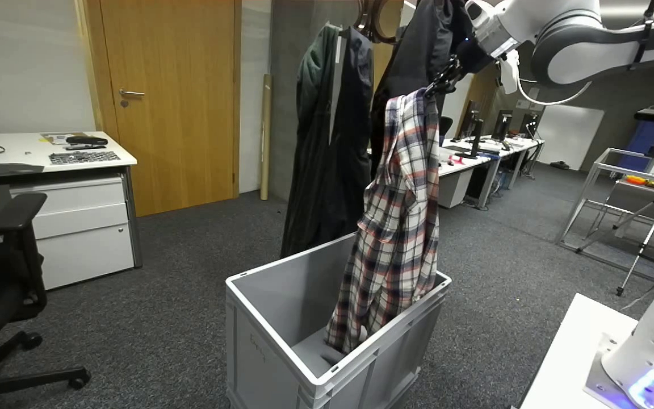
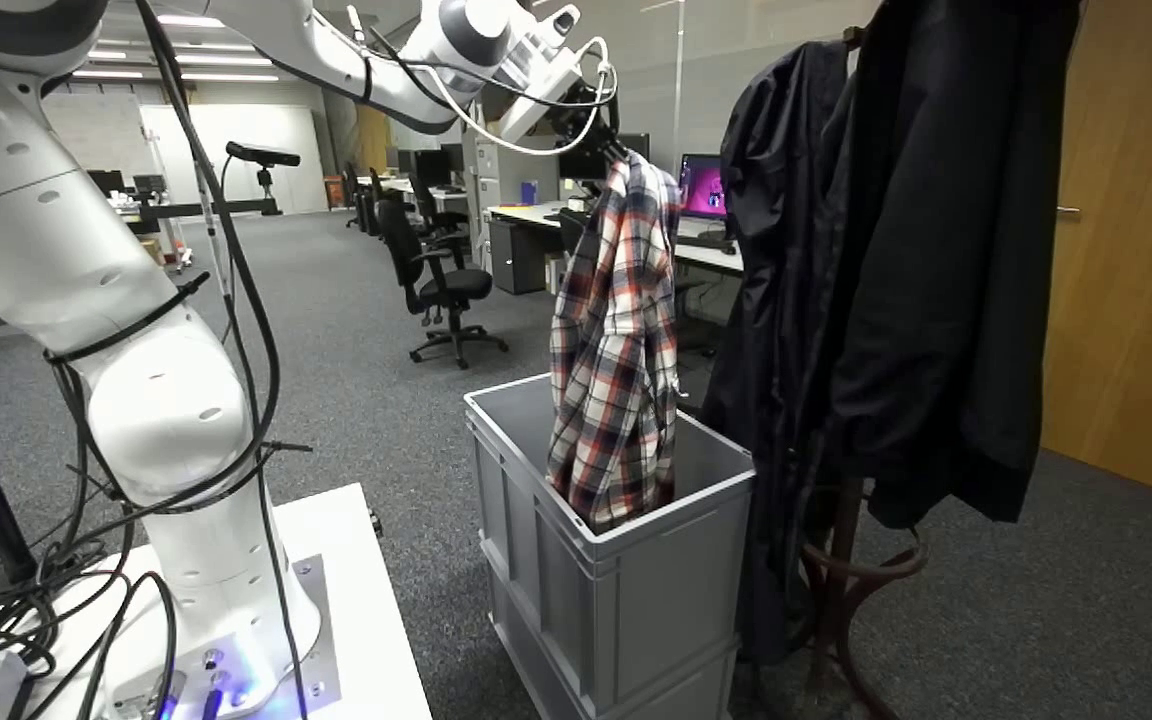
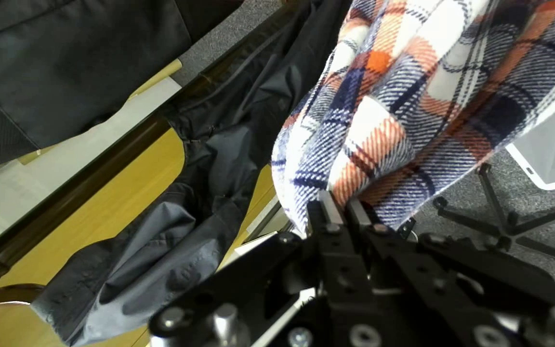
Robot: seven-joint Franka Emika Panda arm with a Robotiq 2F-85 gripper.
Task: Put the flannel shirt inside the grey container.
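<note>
With the black metal claw point(image 3: 342, 208) narrowed onto a bunched fold at the top, holding up the soft red, white and navy plaid cloth shirt point(image 1: 392, 227), with its lower end already hanging inside the tall, rectangular light-grey plastic crate point(image 1: 273, 366) and its upper part above the rim. Probably past halfway: left to lower the remaining cloth between the walls and release it, keeping clear of the dark fabric garments point(image 2: 946, 280) hanging just beyond.

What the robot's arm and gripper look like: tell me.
The arm is white and rounded, with dark grey bands, black cables, a white cable and a blue-lit base. The gripper is black, with exposed screws and grey-faced fingers.
</note>
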